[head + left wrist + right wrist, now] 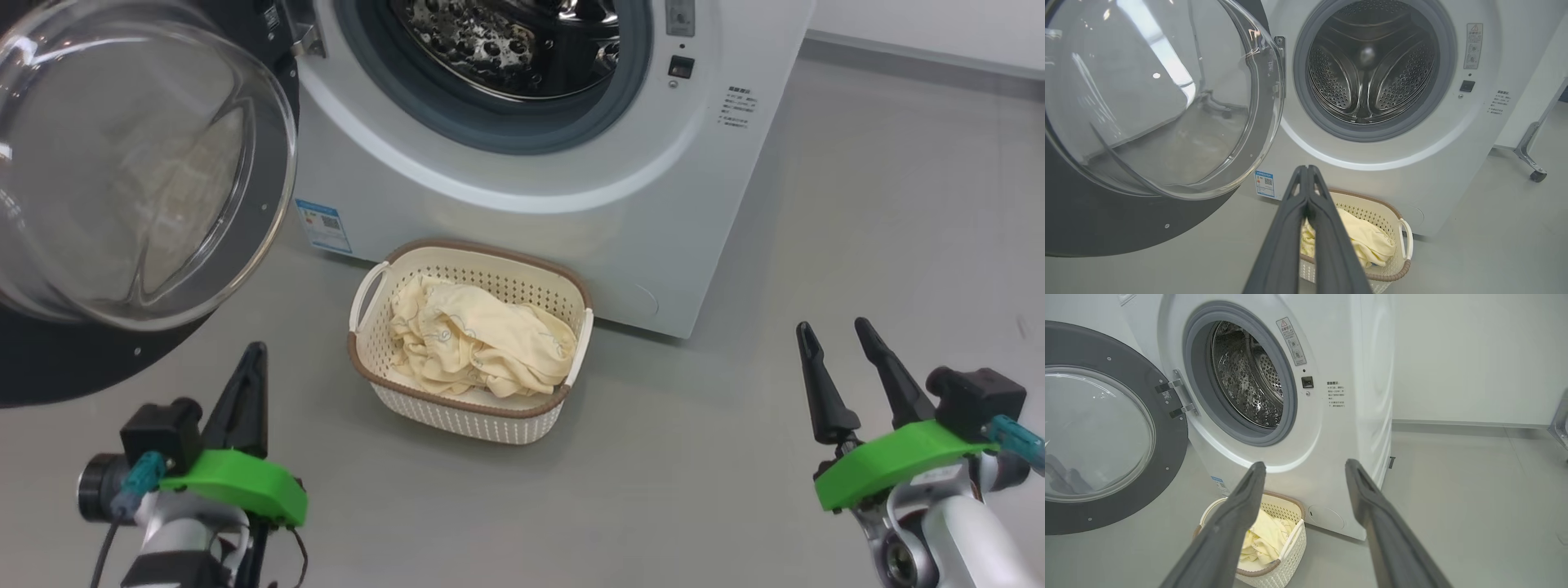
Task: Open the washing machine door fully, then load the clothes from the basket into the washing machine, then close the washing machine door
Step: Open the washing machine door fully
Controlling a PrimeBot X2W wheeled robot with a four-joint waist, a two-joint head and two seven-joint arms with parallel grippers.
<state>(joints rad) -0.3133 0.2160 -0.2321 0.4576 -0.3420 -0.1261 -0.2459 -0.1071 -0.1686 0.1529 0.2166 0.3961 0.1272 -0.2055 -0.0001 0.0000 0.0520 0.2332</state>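
**Soft load sat in the basket with the door already wide**

The clothes [478,339] lay crumpled in the basket [457,420]. It sat on the floor [735,425] just in front of the washing machine [531,212], below the drum mouth. The washing machine door [147,163] stood swung out to the left, clear of the opening.

The pale yellow fabric looked light, soft and limp. It would probably sag and trail when lifted, and one fold could drag another with it. The raised bunch near the middle of the heap seemed the best place to pinch, deep enough to gather several layers. That spot kept off the brown rim and perforated wall, so the light basket would not rise too. A hanging end might snag on the grey gasket [522,135].

The left pincer [257,349] hung low, left of the basket, its fingers pressed together on nothing and pointing toward the machine. The right pincer [833,327] hung well to the basket's right over bare floor, fingers spread wide and empty. Neither touched the basket.
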